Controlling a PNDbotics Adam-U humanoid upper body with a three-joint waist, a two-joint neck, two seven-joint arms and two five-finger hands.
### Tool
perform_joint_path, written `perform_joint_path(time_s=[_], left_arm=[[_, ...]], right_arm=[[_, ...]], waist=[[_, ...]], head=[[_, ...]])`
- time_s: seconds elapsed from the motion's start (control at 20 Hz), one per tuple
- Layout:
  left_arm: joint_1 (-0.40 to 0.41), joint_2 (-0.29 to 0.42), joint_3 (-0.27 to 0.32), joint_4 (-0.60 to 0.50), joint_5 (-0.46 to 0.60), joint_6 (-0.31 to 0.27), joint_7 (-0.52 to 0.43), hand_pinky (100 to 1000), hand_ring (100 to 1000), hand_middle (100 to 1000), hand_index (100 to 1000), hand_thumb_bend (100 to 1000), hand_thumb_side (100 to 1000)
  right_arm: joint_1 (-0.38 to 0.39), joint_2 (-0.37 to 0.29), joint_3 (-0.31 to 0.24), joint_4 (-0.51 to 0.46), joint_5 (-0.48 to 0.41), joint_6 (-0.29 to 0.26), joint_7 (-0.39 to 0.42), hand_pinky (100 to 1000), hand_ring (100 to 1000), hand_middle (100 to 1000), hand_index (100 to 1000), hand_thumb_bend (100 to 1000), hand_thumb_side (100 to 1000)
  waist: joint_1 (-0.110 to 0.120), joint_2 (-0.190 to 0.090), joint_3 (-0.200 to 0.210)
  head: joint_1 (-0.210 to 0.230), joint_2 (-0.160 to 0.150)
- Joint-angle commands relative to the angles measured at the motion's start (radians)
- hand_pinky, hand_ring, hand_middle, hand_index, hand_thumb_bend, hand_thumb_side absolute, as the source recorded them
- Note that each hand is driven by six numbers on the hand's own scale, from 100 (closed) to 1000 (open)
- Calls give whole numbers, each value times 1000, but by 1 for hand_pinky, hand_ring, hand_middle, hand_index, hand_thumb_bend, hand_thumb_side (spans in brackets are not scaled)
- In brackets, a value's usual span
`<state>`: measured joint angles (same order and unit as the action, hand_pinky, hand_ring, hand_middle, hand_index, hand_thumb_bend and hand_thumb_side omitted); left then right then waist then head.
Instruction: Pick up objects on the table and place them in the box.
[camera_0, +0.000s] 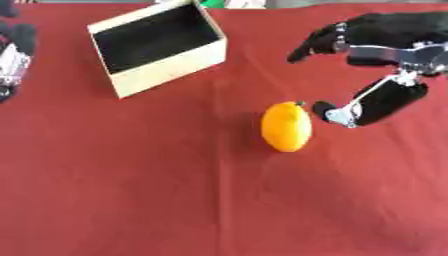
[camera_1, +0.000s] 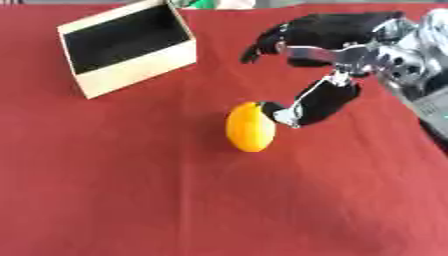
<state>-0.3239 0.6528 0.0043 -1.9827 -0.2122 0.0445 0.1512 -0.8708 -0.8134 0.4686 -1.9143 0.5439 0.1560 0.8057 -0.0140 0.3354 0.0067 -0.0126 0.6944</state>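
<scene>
An orange fruit (camera_0: 286, 126), oval and stood roughly on end, is sitting on the red table (camera_0: 175, 200) near the middle of the view, well apart from the box (camera_0: 162, 45). Nothing is holding it yet. The right hand (camera_0: 385, 60) is reaching in from the right side, spread wide: its thumb (camera_0: 372, 105) is pointing down and to the left with the tip just beside the fruit's upper right, and in the right eye view that tip looks to be touching or nearly touching the skin; which of the two I cannot tell. The fingers (camera_0: 315, 42) are arching out above and beyond the fruit, clear of it, so the hand is framing the fruit rather than closing on it.

The box is lying at the far left of the table, cream outside and dark inside, its open top tilted toward the camera. No object is showing inside it.

The left hand (camera_0: 13, 55) is showing only as a dark and silver sliver at the left edge, and I cannot tell how its fingers are set.

As for progress, the task is looking barely begun: the only object visible on the table is this fruit, it is still resting on the cloth, and the grasp, the lift, the carry to the far left and the release into the box are all left to do.
</scene>
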Motion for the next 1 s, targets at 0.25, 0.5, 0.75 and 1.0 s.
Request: perform_joint_path(time_s=[0.25,0.5,0.75,1.0], left_arm=[[-8,22,16,-17,-3,1,3,445,564,618,768,335,613],[-7,21,16,-17,-1,2,3,445,564,618,768,335,613],[-9,18,12,-17,1,1,-3,445,564,619,769,334,614],[-8,15,11,-17,4,1,-7,445,564,619,769,333,614]], right_arm=[[-20,-5,2,31,18,-10,13,933,937,860,957,252,342],[-39,19,29,92,38,-23,21,933,936,859,961,263,349],[-71,66,72,176,55,-39,24,932,935,858,958,270,344],[-95,116,109,294,86,-61,19,933,936,856,959,266,342]], waist=[[2,-25,-1],[1,-25,2],[2,-24,5],[3,-22,7]], head=[[-6,2],[-11,-4],[-17,-8],[-23,-12]])
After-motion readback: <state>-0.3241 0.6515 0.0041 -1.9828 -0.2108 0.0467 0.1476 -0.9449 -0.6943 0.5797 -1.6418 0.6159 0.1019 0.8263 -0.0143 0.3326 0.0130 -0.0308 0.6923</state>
